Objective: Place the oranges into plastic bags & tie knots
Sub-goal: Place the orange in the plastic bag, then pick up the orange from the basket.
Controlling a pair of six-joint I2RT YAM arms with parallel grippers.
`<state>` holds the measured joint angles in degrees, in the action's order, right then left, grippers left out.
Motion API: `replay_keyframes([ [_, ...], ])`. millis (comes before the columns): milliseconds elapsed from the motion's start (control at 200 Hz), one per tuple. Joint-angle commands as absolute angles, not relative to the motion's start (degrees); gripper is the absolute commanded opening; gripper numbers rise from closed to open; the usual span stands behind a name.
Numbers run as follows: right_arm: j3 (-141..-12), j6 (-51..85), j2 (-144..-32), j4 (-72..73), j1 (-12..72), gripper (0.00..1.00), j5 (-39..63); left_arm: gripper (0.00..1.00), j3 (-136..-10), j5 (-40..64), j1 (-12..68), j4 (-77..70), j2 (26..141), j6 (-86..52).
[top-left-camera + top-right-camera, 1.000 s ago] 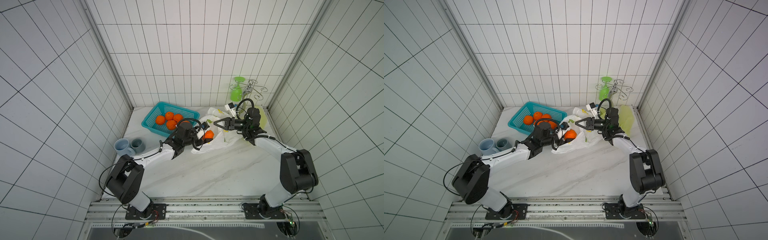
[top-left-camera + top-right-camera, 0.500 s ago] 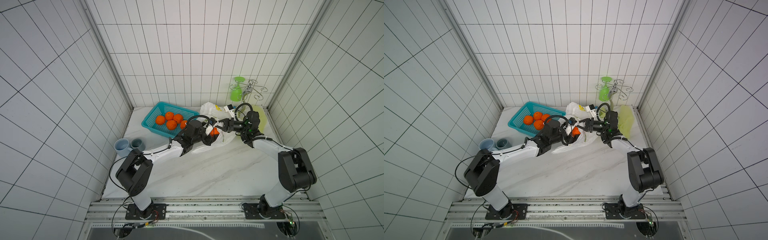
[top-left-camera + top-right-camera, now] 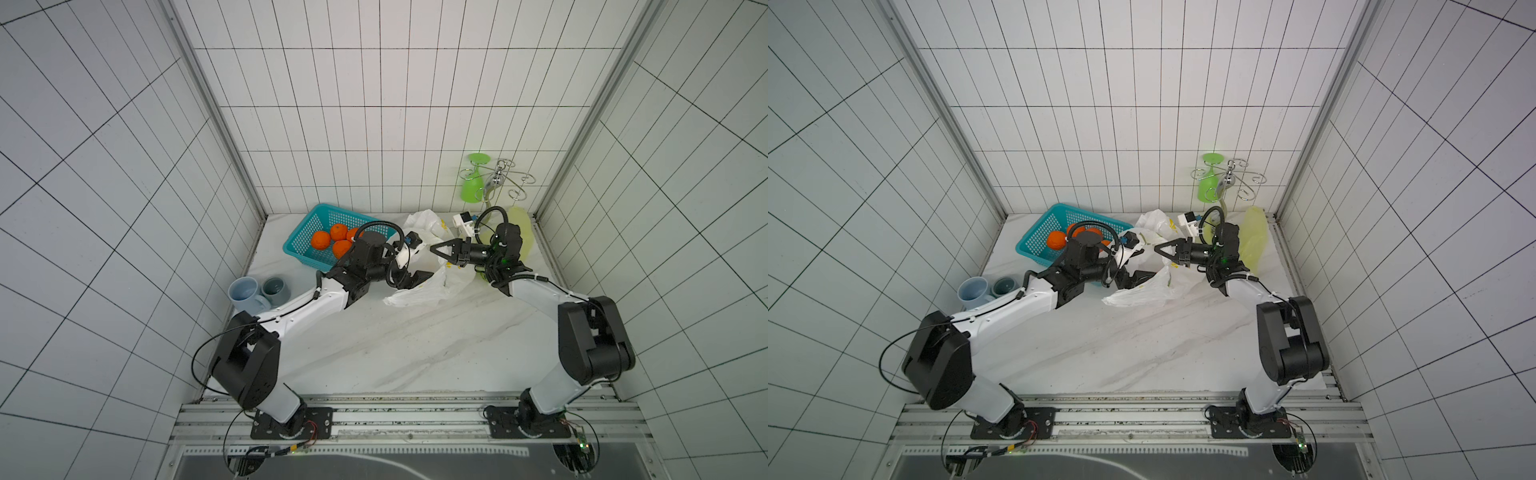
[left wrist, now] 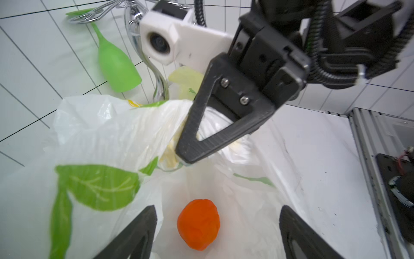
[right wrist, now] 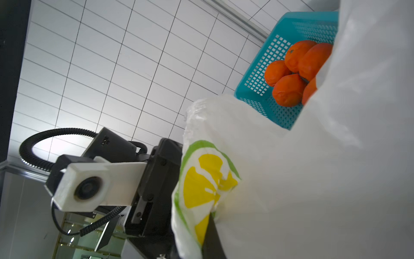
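White-tiled booth, marble desk. The lemon-print white bag lies near the back edge, one orange loose inside. Left gripper hangs at its mouth, fingers spread wide, nothing in them. Right gripper is pinched tight on the bag's rim. Other oranges sit in the teal basket, back left corner.

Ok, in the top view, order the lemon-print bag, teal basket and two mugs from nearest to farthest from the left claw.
1. Lemon-print bag: the left claw sits at its mouth.
2. Teal basket: behind the claw, by the back-left corner.
3. Two mugs: farthest, against the left wall.
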<state>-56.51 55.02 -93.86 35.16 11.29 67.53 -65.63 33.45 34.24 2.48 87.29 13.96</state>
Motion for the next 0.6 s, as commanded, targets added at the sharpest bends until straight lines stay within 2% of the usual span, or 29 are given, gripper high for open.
replay_keyframes([
  [0,-59.7,36.9,-91.9,14.4,10.3,0.0,60.8,0.84,-70.1,54.6,29.6,8.2,82.7,11.2],
  [95,-59.7,36.4,-92.0,14.4,10.3,0.0,60.5,0.85,-71.1,64.4,25.4,3.4,81.4,0.9],
  [260,-60.6,34.0,-91.5,12.1,10.2,0.0,58.6,0.83,-68.0,65.9,16.0,-8.0,81.7,-14.0],
  [330,-60.4,33.9,-91.1,12.1,10.0,0.0,58.3,0.82,-68.2,52.8,12.3,-1.8,82.7,-10.8],
  [425,-60.3,33.8,-90.5,12.1,9.6,0.0,58.1,0.82,-69.8,26.9,11.6,6.8,85.5,1.1],
  [510,-60.4,33.7,-89.9,12.0,9.4,0.0,58.0,0.82,-73.4,16.2,12.3,10.9,91.8,7.7],
  [595,-60.4,33.7,-89.3,12.1,9.3,0.0,57.9,0.82,-79.8,12.2,12.7,16.9,99.9,10.3],
])
